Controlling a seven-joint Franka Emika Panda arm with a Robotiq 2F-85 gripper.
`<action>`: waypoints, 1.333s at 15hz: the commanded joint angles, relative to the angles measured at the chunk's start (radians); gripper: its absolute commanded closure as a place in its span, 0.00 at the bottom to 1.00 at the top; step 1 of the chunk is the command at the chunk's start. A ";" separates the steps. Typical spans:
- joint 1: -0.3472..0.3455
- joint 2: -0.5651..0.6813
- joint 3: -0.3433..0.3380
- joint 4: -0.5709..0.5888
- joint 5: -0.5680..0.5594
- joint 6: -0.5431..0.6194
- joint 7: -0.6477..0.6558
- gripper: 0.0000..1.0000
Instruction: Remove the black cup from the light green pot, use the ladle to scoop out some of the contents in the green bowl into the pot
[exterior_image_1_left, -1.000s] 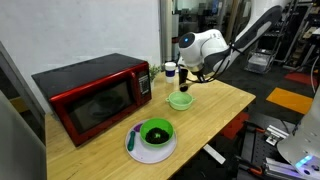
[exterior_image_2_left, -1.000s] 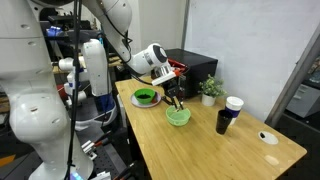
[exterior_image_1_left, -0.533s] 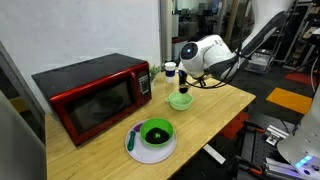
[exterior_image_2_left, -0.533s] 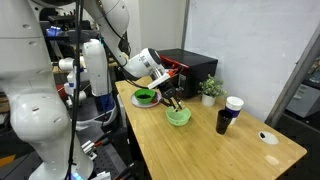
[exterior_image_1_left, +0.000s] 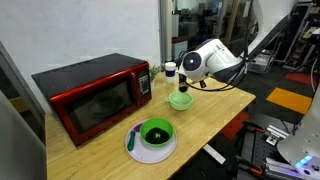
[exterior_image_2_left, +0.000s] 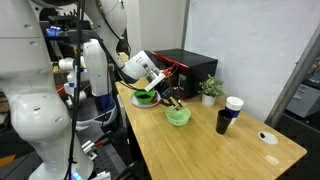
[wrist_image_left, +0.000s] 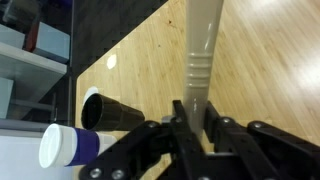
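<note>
My gripper (wrist_image_left: 195, 118) is shut on the beige handle of the ladle (wrist_image_left: 203, 40). In exterior view 1 it shows behind the light green pot (exterior_image_1_left: 180, 101) (exterior_image_2_left: 178, 117), on the side away from the green bowl. The ladle's scoop end is too small to make out. The green bowl (exterior_image_1_left: 156, 131) (exterior_image_2_left: 145, 97) with dark contents sits on a white plate (exterior_image_1_left: 133, 148). The black cup (exterior_image_2_left: 222, 122) stands on the table beyond the pot, outside it. It also shows in the wrist view (wrist_image_left: 112, 113).
A red microwave (exterior_image_1_left: 95, 92) stands at the table's back. A white cup (exterior_image_2_left: 233, 104) (wrist_image_left: 68, 146) stands beside the black cup. A small potted plant (exterior_image_2_left: 210, 88) stands near the microwave. The wooden table's edge (exterior_image_1_left: 215, 135) is close to the pot.
The arm's wrist has swung a little, and the gripper with the ladle has hardly moved. Nothing else moved.
</note>
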 joint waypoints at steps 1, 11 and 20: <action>0.015 -0.014 0.020 -0.022 -0.042 -0.071 0.050 0.94; 0.060 -0.005 0.071 -0.036 -0.040 -0.259 0.077 0.94; 0.076 0.004 0.091 -0.025 -0.072 -0.350 0.070 0.94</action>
